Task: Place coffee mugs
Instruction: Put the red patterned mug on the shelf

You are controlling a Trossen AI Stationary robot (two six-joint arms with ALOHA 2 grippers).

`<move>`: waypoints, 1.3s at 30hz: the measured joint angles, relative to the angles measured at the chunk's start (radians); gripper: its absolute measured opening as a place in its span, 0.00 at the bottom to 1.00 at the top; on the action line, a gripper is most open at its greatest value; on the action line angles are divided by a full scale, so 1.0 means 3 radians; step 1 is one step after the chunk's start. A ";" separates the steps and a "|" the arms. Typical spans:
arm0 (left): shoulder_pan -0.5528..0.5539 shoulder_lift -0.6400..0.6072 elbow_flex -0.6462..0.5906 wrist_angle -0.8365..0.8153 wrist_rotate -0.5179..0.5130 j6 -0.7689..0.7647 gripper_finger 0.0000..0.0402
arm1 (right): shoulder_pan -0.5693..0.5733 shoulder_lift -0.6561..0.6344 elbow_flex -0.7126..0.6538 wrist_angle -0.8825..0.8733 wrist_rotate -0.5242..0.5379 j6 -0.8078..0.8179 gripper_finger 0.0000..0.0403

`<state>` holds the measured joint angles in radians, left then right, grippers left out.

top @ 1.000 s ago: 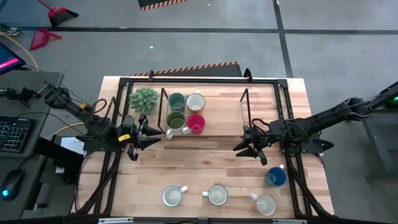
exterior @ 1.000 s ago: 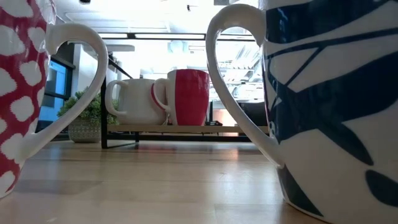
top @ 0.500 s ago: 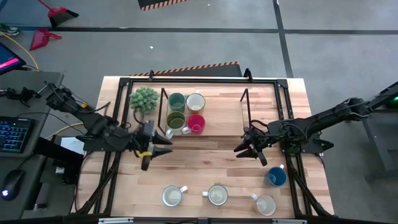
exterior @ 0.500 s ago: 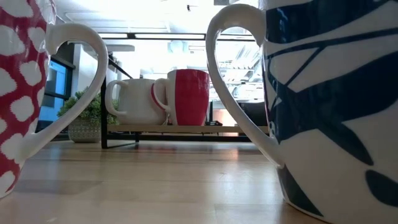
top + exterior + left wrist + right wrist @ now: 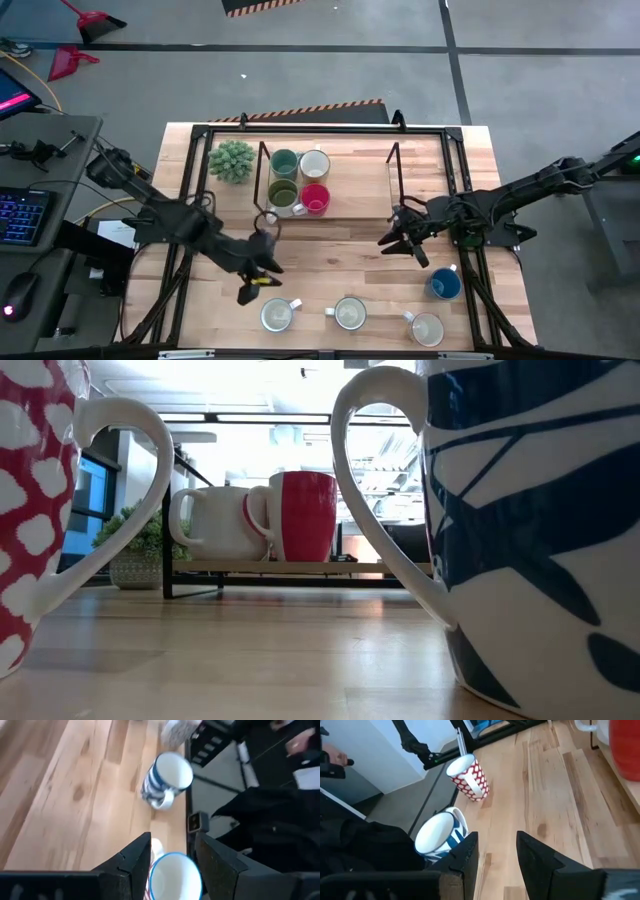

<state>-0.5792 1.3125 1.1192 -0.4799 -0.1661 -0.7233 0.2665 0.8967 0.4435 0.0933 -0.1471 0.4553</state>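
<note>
1. In the low view the red-dotted mug [image 5: 30,510] is cut off by the left and top edges; only part of its body and its handle show.
2. There too, the blue-patterned mug [image 5: 540,520] runs off the top, right and bottom edges.
3. A white mug [image 5: 215,520] on the far rack partly hides behind the red mug [image 5: 305,515].
4. In the left wrist view the left claw [image 5: 172,857] covers the lower part of a blue-rimmed mug [image 5: 174,876], and the bottom edge crops it.
5. In the right wrist view a red mug [image 5: 625,747] is cropped by the right edge.
</note>
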 joint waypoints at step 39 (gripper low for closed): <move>-0.0187 0.1318 0.0695 -0.1143 0.0608 -0.0813 0.36 | 0.0000 -0.0003 0.0000 -0.0364 0.0314 -0.0238 0.28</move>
<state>-0.6353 1.7079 1.3277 -0.8228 0.0162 -0.9672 0.2665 0.8959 0.4435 -0.0160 -0.0528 0.3840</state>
